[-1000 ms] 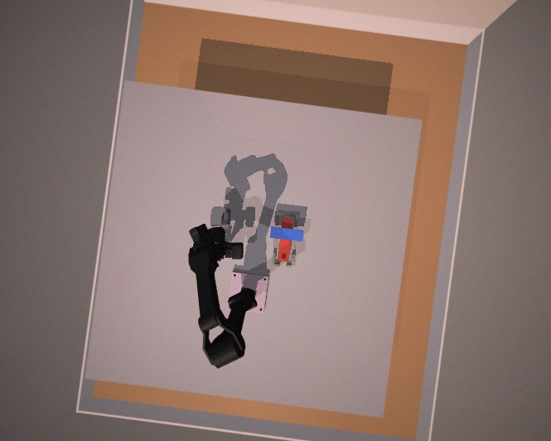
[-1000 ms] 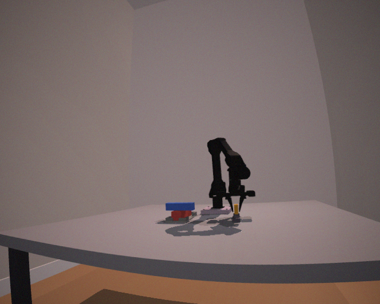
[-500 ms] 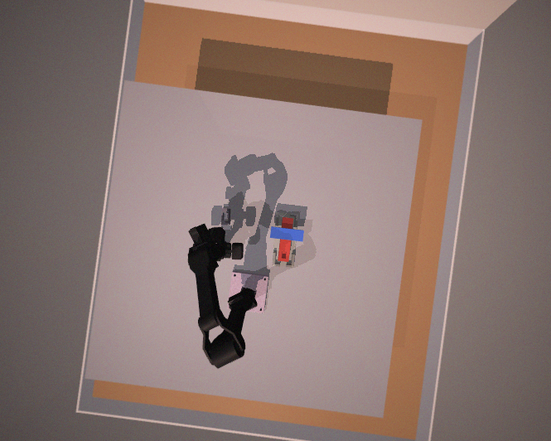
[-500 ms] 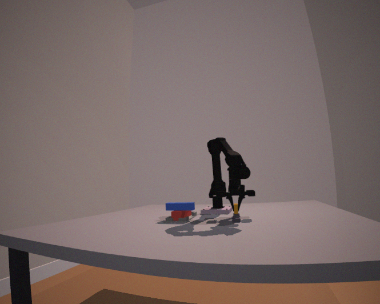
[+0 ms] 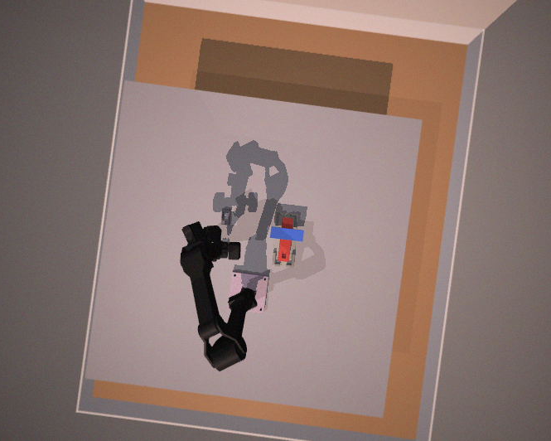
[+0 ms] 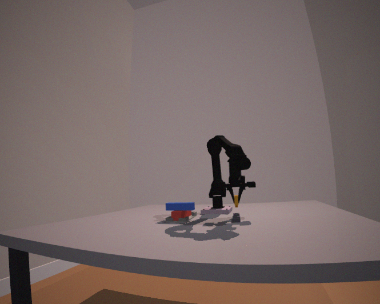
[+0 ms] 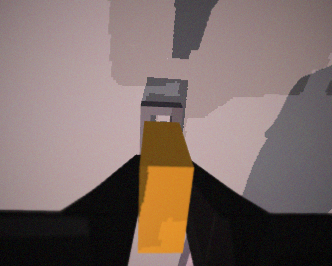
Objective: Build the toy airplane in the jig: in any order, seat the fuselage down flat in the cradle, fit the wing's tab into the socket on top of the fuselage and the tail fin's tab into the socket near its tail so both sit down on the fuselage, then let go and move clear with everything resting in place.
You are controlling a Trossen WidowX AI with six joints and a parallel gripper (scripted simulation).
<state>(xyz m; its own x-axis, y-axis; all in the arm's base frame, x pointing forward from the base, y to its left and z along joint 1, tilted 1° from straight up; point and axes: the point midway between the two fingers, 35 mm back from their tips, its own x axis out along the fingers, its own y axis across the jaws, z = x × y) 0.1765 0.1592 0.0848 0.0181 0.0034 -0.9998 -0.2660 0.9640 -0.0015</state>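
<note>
My gripper (image 6: pixel 236 202) (image 7: pixel 160 163) is shut on the yellow-orange tail fin (image 6: pixel 236 198) (image 7: pixel 165 210), which stands upright between the fingertips. It hangs a little above a small grey stand (image 5: pixel 226 215) (image 6: pixel 236 218) (image 7: pixel 161 110) with a slot in its top. In the top view the arm hides the fin. The red fuselage (image 5: pixel 284 246) (image 6: pixel 180 214) lies in the grey cradle (image 5: pixel 276 260), with the blue wing (image 5: pixel 287 234) (image 6: pixel 180 206) across its top. A small dark socket (image 5: pixel 283 255) shows near the fuselage's tail. The wing's tab is hidden.
The arm's pink base plate (image 5: pixel 261 303) (image 6: pixel 206 211) lies between the fin side and the cradle side, nearer the lower part of the top view. Arm shadows cross the pale table top (image 5: pixel 341 331) (image 6: pixel 282 242).
</note>
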